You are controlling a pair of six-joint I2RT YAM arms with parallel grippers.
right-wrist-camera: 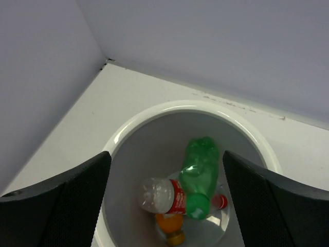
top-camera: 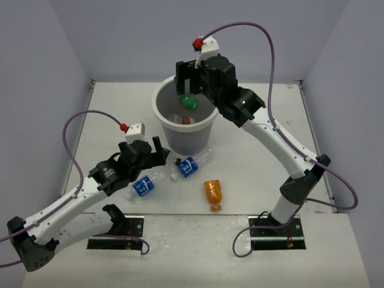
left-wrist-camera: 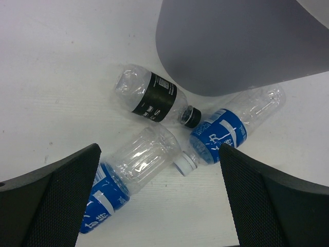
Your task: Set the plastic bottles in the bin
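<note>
The plastic bottles [top-camera: 187, 167] are nearly half done: the green bottle [right-wrist-camera: 199, 172], the red-labelled bottle [right-wrist-camera: 164, 196] and 1 orange one [right-wrist-camera: 170, 227] are inside the bin [right-wrist-camera: 169, 106]. 4 lie on the table [top-camera: 258, 150]: 2 blue-labelled bottles [left-wrist-camera: 218, 135], the dark-labelled bottle [left-wrist-camera: 153, 96], the orange bottle [top-camera: 212, 193]. The right gripper [top-camera: 187, 80] and left gripper [top-camera: 161, 150] are released.

Left arm [top-camera: 60, 213] and right arm [top-camera: 282, 144] share white link shells and black joint housings, bolted on black base plates [top-camera: 135, 231]. A purple cable [top-camera: 270, 54] loops to each white wrist camera box [top-camera: 209, 45] with a red plug [top-camera: 196, 43]. The fingers [left-wrist-camera: 46, 206] are black and finely mesh-textured, and a green light [top-camera: 245, 102] glows on the right arm
</note>
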